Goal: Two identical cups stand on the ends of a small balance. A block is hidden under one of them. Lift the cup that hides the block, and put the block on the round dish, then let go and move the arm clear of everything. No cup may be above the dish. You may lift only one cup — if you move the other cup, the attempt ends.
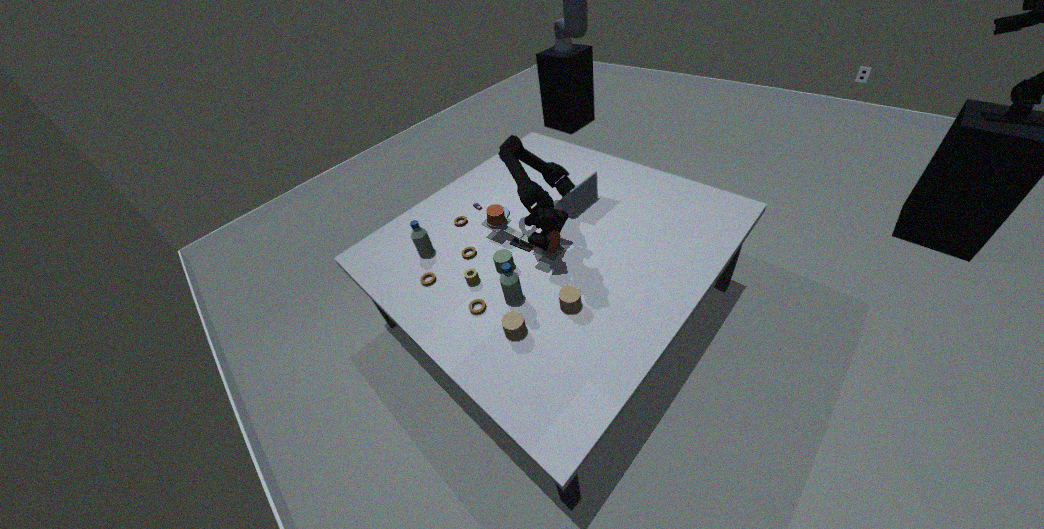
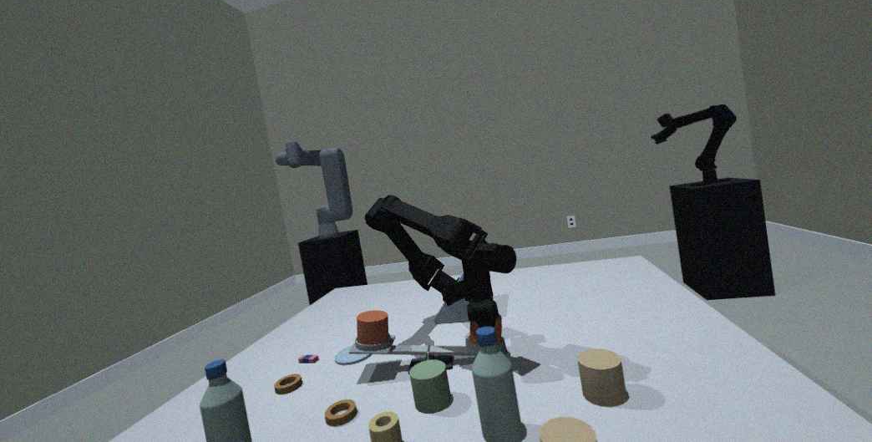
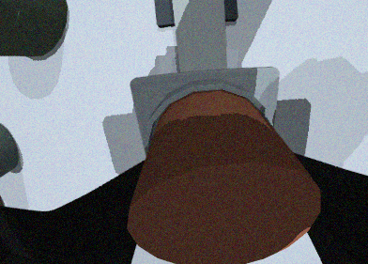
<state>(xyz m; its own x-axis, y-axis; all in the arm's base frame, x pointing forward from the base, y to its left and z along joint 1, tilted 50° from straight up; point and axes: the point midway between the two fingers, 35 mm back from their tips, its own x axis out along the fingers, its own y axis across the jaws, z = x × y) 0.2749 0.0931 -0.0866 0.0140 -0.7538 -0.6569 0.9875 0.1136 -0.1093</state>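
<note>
The black arm (image 2: 427, 228) bends low over the middle of the bench (image 1: 657, 247), its gripper (image 2: 484, 317) clamped on the brown cup (image 3: 222, 186) that stands on the end of the balance (image 2: 421, 350) nearer the bench's right edge. The jaws stand fairly wide because the cup's body fills them; the wrist view shows the cup close under the camera, dark fingers pressed to either flank, the grey pan (image 3: 146, 99) showing behind it. The cup appears to rest on that pan, not yet lifted, though the exterior view is partly blocked by a bottle (image 2: 495, 383).

The other cup (image 2: 372, 327) stands untouched on the far end of the beam, toward the left edge, and the pale blue dish (image 2: 348, 356) lies just beside it. No block can be seen; it is presumably under one of the cups.

The risks from here are plain. Taking the weight off this pan could tip the beam and shift the second cup, which would end the attempt. A slanted lift could drag the pan along or let the smooth cup slip. The dish's nearness to the second cup leaves little room for placing the block, and the held cup must not pass over the dish. A green cylinder (image 2: 430, 385) crowds the near side.
</note>
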